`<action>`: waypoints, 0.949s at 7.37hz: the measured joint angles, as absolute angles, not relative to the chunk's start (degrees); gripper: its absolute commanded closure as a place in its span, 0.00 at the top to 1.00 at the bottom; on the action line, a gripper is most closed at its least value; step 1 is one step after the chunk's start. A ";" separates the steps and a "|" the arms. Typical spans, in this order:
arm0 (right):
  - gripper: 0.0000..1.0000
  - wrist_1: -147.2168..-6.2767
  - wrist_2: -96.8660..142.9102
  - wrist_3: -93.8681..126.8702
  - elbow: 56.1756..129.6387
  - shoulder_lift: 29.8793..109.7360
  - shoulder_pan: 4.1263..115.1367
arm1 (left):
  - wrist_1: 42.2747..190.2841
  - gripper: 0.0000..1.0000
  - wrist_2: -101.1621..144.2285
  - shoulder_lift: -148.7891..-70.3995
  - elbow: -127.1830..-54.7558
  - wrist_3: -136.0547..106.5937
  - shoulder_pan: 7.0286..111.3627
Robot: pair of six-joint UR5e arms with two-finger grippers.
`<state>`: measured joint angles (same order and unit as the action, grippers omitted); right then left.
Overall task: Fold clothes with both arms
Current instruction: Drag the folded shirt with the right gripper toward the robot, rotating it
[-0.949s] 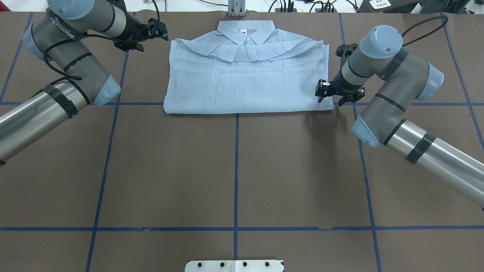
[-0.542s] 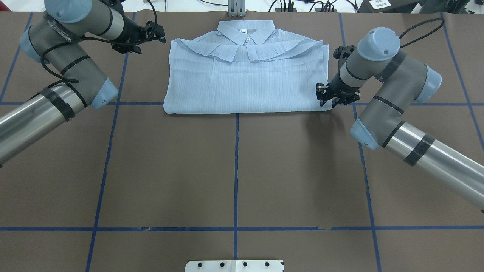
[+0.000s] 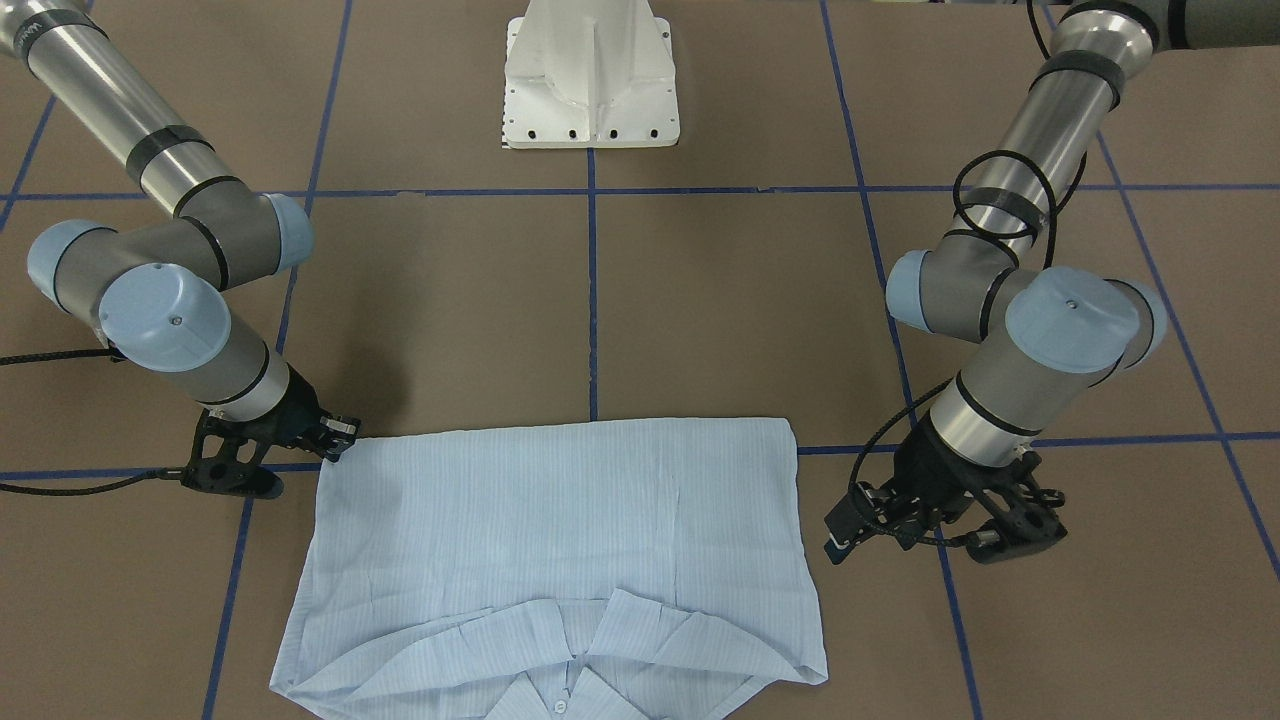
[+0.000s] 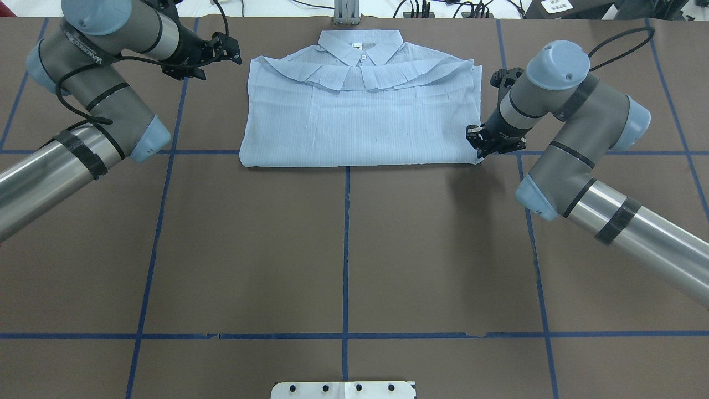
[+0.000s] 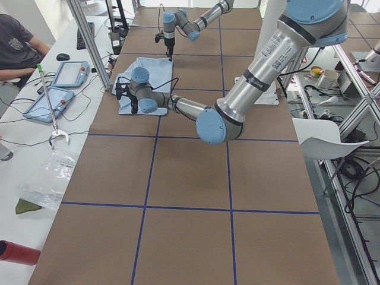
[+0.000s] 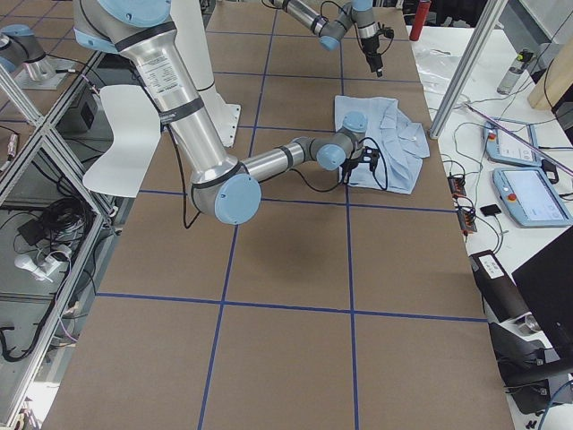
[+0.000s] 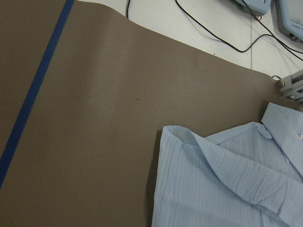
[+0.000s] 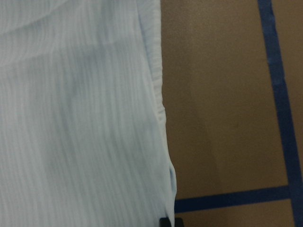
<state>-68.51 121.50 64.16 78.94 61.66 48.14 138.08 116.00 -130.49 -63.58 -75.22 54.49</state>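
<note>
Brown table with a blue tape grid; the shirt lies flat at its far middle, folded to a rectangle, long axis left–right, collar on the far edge. The right gripper touches the near right corner, jaws narrow; whether it grips the cloth, I cannot tell. The left gripper, parted and empty, sits just beside the far left corner, so the cloth lies inboard of both.

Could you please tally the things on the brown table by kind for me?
Shirt: 1
Robot arms: 2, the left arm and the right arm
White pedestal base: 1
Total: 4
</note>
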 measured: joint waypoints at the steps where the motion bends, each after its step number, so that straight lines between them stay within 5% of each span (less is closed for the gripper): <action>1: 0.00 -68.54 122.06 64.16 81.62 63.74 48.16 | 138.05 0.99 115.99 -130.46 -63.68 -75.25 54.49; 7: 0.00 -68.05 128.00 65.29 114.59 91.13 39.88 | 137.47 0.99 115.02 -125.70 -71.69 -78.43 54.44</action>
